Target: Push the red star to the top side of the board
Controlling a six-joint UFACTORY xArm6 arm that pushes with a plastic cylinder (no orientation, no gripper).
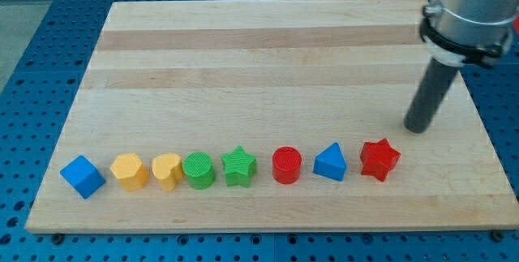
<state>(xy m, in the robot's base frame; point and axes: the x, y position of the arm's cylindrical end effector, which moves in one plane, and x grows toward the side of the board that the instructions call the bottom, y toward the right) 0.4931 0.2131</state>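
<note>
The red star (379, 160) lies near the view's bottom right, last in a row of blocks on the wooden board (268, 59). My tip (417, 126) rests on the board a little above and to the right of the red star, apart from it. The dark rod rises from the tip toward the arm's grey end at the view's top right.
The row runs left from the star: blue triangle (330, 163), red cylinder (286, 165), green star (238, 167), green cylinder (199, 169), yellow heart (167, 170), yellow hexagon (130, 170), blue cube (83, 176). A blue perforated table surrounds the board.
</note>
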